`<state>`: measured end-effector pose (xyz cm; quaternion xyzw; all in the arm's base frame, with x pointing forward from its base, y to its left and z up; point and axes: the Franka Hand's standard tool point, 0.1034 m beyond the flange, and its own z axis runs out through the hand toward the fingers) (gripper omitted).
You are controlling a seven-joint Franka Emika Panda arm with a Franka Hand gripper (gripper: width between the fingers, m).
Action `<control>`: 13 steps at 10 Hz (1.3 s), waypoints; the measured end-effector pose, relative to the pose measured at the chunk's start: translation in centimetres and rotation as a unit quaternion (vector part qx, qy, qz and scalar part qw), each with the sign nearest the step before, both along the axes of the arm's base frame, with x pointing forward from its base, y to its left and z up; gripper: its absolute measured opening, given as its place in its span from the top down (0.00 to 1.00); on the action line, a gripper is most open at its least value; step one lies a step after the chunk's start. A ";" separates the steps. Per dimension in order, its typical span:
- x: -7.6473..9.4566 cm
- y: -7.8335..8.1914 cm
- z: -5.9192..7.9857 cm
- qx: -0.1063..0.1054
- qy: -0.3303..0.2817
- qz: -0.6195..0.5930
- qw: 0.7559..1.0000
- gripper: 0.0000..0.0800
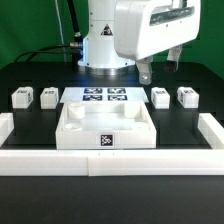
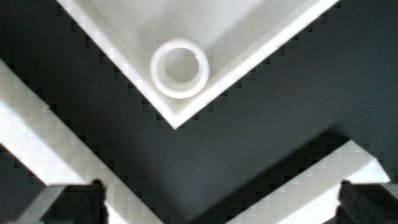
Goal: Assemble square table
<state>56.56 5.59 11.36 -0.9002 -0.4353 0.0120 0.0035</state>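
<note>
The white square tabletop [image 1: 105, 128] lies tray-side up in the middle of the table, a tag on its front wall. In the wrist view one corner of the tabletop [image 2: 214, 30] shows with a round socket [image 2: 178, 65]. Two white tagged legs [image 1: 22, 97] [image 1: 48, 96] lie at the exterior view's left and two more [image 1: 162, 97] [image 1: 187, 97] at its right. My gripper [image 1: 158, 68] hangs high near the border rail's front-right corner, open and empty. In the wrist view the gripper [image 2: 214, 205] shows as two dark fingertips [image 2: 63, 205] far apart, with nothing between them.
The marker board [image 1: 105, 97] lies behind the tabletop. A long white border rail [image 1: 110, 159] runs along the front and up both sides [image 1: 212, 130]; its bands [image 2: 36, 120] show in the wrist view. The robot base [image 1: 100, 50] stands at the back.
</note>
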 end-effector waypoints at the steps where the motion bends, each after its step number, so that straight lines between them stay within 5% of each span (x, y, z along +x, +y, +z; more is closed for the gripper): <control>1: 0.0 0.0 0.0 0.000 0.000 0.000 1.000 0.19; 11: -0.2 0.0 -0.1 0.000 0.001 0.009 1.000 0.19; 13: -4.0 -1.2 -1.3 0.002 0.003 0.106 0.994 0.19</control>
